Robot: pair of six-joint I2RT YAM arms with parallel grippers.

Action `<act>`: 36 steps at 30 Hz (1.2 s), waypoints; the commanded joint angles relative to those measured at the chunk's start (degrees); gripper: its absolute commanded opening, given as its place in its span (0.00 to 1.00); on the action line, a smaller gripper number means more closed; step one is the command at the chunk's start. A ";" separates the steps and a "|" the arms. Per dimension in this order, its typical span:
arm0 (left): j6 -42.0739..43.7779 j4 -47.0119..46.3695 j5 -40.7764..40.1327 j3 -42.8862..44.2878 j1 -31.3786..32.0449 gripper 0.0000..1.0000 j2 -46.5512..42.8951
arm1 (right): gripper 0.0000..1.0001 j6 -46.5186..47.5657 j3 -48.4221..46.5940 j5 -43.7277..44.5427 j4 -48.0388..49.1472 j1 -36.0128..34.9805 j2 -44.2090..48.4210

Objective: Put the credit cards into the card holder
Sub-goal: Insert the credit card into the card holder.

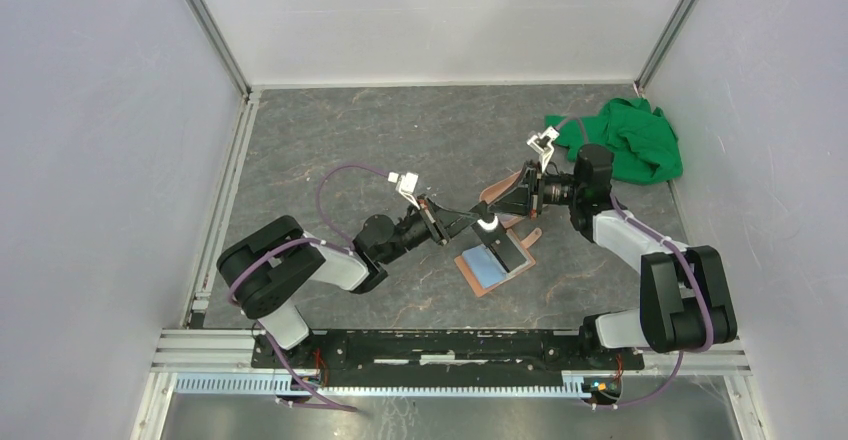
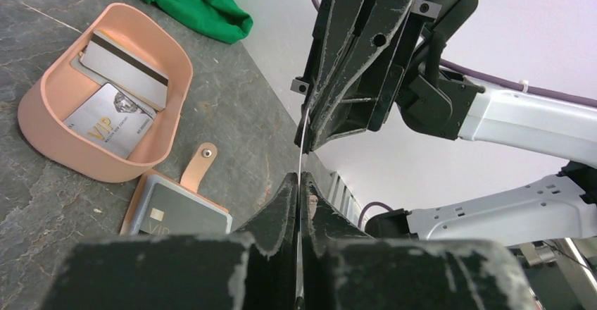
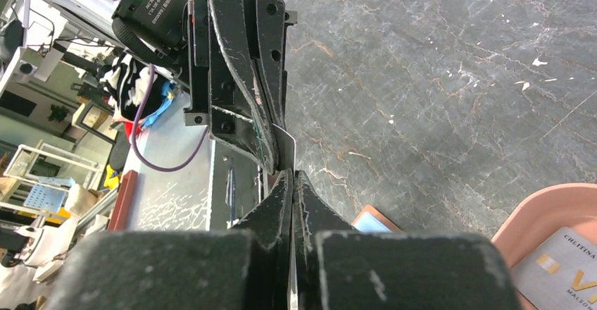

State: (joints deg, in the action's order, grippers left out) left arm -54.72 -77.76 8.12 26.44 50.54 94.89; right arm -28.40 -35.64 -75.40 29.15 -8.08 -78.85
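We see both claws meeting mid-frame. The left gripper [image 2: 298,185] and right gripper [image 3: 291,181] both pinch the same credit card [image 3: 286,149], held edge-on in the air between them. Just below lies the card holder [image 1: 492,265], open flat, a grey card [image 2: 186,215] on it. At the wrist view's left, the pink tray [image 2: 42,123] holds two more cards [image 2: 109,120]. Bare tabletop [image 1: 380,130] spreads upper left, and a green cloth [image 1: 630,140] crowds the upper right.

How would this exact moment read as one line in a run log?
step: mid-air handover | left gripper: shut on card | right gripper: shut on same card | card holder: lying on table, tab unfastened
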 commanded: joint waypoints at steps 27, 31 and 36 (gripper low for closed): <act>9.89 15.35 23.45 2.10 -11.40 0.02 -14.24 | 0.42 61.81 -22.44 -4.86 -63.07 -8.23 -7.02; 8.34 12.50 24.13 1.88 -11.38 0.02 -13.33 | 0.37 54.12 -20.41 -6.46 -56.00 -8.17 -6.75; 7.28 10.09 23.72 0.85 -11.34 0.02 -12.21 | 0.34 45.07 -18.57 -9.46 -48.70 -8.21 -5.97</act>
State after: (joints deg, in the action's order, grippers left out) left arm -47.46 -62.87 30.70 26.72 39.46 81.95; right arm 24.32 -54.85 -80.99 -26.68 -16.03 -85.47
